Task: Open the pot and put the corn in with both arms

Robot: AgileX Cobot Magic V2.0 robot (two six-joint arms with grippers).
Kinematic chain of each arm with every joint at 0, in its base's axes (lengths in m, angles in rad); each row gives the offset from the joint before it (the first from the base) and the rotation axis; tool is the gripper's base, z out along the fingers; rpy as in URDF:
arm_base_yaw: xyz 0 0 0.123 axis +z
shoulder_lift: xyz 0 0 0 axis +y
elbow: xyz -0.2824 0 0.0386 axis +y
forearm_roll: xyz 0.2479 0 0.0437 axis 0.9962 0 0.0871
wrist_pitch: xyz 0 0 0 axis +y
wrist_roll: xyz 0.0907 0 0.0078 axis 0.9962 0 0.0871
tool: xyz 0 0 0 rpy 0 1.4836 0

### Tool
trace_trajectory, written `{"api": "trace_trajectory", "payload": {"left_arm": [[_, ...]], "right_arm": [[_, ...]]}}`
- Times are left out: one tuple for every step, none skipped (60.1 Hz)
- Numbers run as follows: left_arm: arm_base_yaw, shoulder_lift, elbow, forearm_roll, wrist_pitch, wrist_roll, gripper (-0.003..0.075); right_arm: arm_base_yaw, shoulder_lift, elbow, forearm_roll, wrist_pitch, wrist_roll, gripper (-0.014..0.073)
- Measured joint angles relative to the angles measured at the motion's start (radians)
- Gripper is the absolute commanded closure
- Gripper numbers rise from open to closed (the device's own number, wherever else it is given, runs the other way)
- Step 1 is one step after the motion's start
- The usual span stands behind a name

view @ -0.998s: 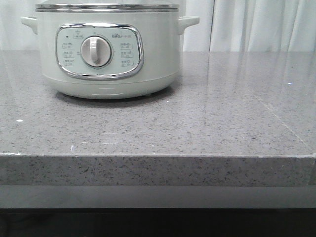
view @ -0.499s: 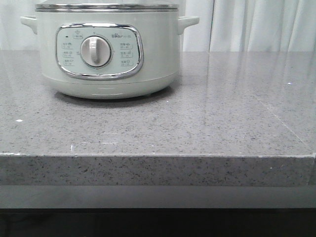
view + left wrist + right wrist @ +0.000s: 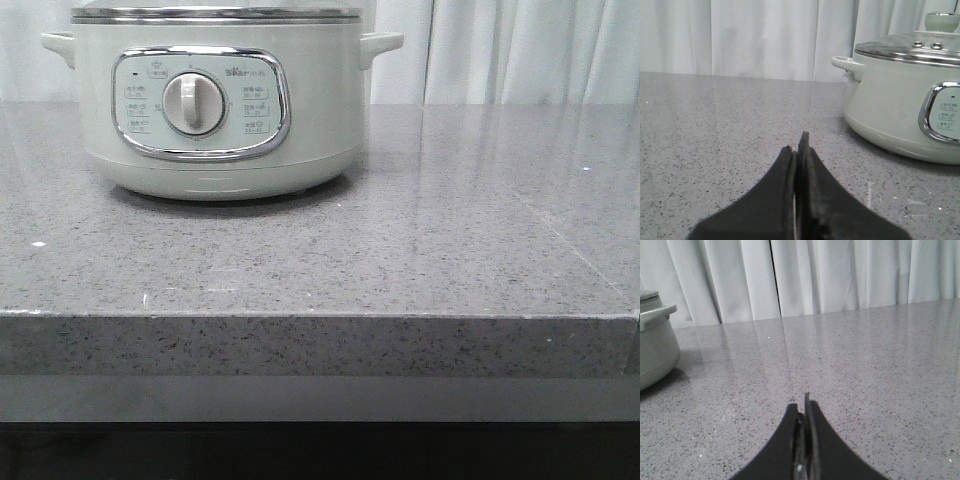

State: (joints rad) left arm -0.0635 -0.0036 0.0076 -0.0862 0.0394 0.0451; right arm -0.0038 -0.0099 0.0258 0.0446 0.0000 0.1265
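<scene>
The left pincer [image 3: 799, 150] has its two black fingers pressed together with nothing between them, the tips pointing out level and low over the speckled grey desk [image 3: 730, 130]. The right pincer [image 3: 805, 407] is the same: fingers together, empty, reaching forward just above the stone surface. Neither arm shows in the front view, so only the finger ends of each can be judged; how the arms behind them are bent cannot be told.

From the left pincer, the pot [image 3: 900, 110] stands at about two o'clock, well apart from the fingertips, resting on the desk. Its steel-rimmed lid [image 3: 910, 47] is on, with a pale knob on top and two small steel fittings beside it. One side handle juts toward the open desk. From the right pincer the pot sits at about ten o'clock, only its edge and one handle showing, again well apart.

In the front view the pot stands at eleven o'clock on the desk, far back from the near edge. Its chrome-framed control panel [image 3: 200, 103] faces the camera with the white dial [image 3: 194, 104] in the middle. Above the dial and a little to one side is a small brand mark that seems to read "Bear", followed by characters too small to make out. Small boxed labels flank the dial in columns; their writing is too small to read.

White curtains [image 3: 520, 50] hang behind the desk. The corn does not show in any view.
</scene>
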Motion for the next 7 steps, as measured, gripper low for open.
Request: {"api": "trace_trajectory", "payload": {"left_arm": [[0.0,0.0,0.0,0.0,0.0,0.0,0.0741],[0.0,0.0,0.0,0.0,0.0,0.0,0.0741],[0.0,0.0,0.0,0.0,0.0,0.0,0.0741],[0.0,0.0,0.0,0.0,0.0,0.0,0.0741],[0.0,0.0,0.0,0.0,0.0,0.0,0.0741],[0.0,0.0,0.0,0.0,0.0,0.0,0.0741],[0.0,0.0,0.0,0.0,0.0,0.0,0.0741]], "right_arm": [[0.0,0.0,0.0,0.0,0.0,0.0,0.0659],[0.0,0.0,0.0,0.0,0.0,0.0,0.0659],[0.0,0.0,0.0,0.0,0.0,0.0,0.0659],[0.0,0.0,0.0,0.0,0.0,0.0,0.0659],[0.0,0.0,0.0,0.0,0.0,0.0,0.0659],[0.0,0.0,0.0,0.0,0.0,0.0,0.0659],[0.0,0.0,0.0,0.0,0.0,0.0,0.0659]]}}
